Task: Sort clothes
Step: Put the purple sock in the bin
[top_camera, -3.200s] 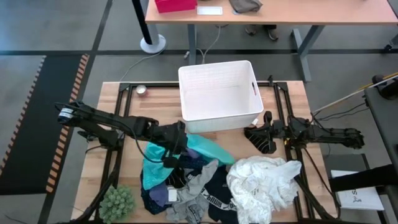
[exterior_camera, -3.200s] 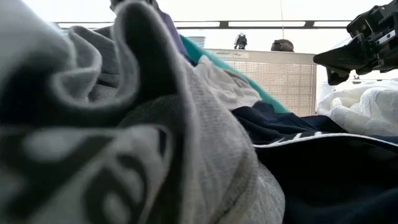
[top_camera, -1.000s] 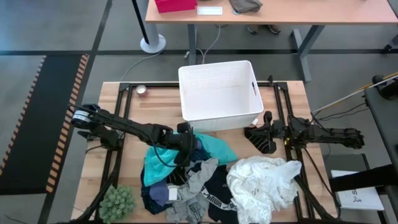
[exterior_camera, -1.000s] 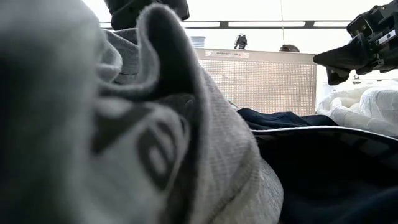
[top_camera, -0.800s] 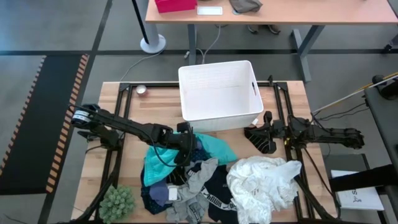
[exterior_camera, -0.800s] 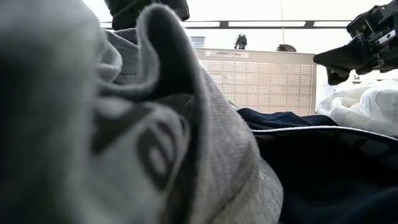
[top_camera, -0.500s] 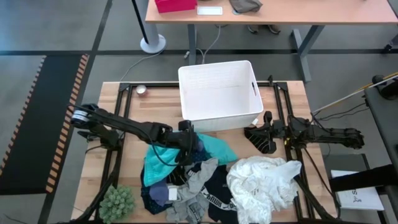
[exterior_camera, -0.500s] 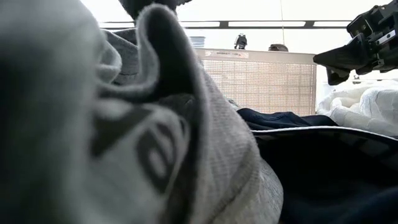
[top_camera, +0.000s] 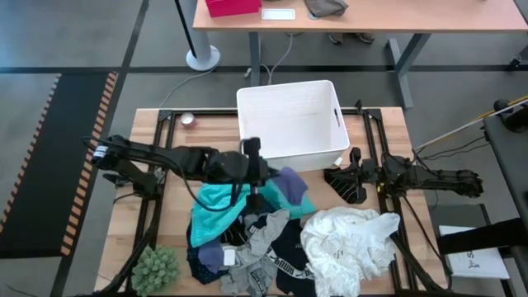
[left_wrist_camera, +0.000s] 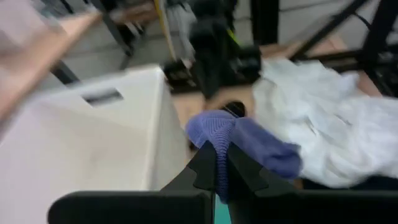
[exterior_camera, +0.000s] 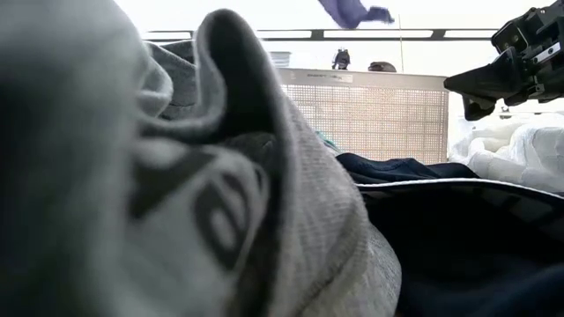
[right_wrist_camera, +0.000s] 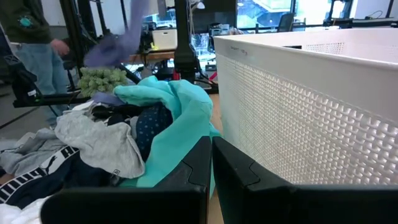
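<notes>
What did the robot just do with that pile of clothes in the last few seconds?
The left claw has pulled a purple garment out of the pile and lifted it toward the white bin. The teal garment shifted, while the white garment and waiting right claw stayed put.

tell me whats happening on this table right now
The left gripper is shut on a purple-blue knitted sock, holding it in the air beside the white rectangular plastic bin and above the heap of clothes. That heap, with a teal garment, a grey one and a large white one, lies on the wooden table. The right gripper waits near the bin, shut and empty. The bin looks empty.
</notes>
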You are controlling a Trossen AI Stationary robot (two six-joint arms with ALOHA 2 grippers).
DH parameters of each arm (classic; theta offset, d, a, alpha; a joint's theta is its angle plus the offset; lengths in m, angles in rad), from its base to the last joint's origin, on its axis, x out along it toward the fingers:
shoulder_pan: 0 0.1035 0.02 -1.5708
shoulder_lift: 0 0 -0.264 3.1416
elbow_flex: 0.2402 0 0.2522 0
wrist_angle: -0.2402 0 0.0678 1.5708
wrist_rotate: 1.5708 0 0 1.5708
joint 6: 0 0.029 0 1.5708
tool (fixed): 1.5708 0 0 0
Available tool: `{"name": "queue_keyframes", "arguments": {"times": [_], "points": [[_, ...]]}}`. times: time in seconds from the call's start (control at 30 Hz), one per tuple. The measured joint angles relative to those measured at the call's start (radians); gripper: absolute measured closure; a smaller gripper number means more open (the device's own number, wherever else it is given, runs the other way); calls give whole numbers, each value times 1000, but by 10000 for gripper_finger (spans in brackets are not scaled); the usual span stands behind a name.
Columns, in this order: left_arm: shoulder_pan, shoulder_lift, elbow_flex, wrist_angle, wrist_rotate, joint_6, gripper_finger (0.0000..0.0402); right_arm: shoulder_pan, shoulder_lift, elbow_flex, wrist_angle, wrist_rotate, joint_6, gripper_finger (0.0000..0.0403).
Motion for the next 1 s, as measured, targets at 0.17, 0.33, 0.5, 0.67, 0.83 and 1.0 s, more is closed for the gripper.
{"name": "queue_keyframes", "arguments": {"times": [0.17,0.33,0.5,0.67,0.83,1.0], "points": [[10,0,99,-8,-69,84,401,0,0,0,0,0,0,403],[70,0,135,-12,-69,118,401,0,0,0,0,0,0,403],[177,0,134,-15,-49,95,401,0,0,0,0,0,0,403],[280,0,126,-21,87,54,401,0,0,0,0,0,0,403],[351,0,78,-21,125,13,402,0,0,0,0,0,0,403],[383,0,12,-22,127,-8,401,0,0,0,0,0,0,403]]}}
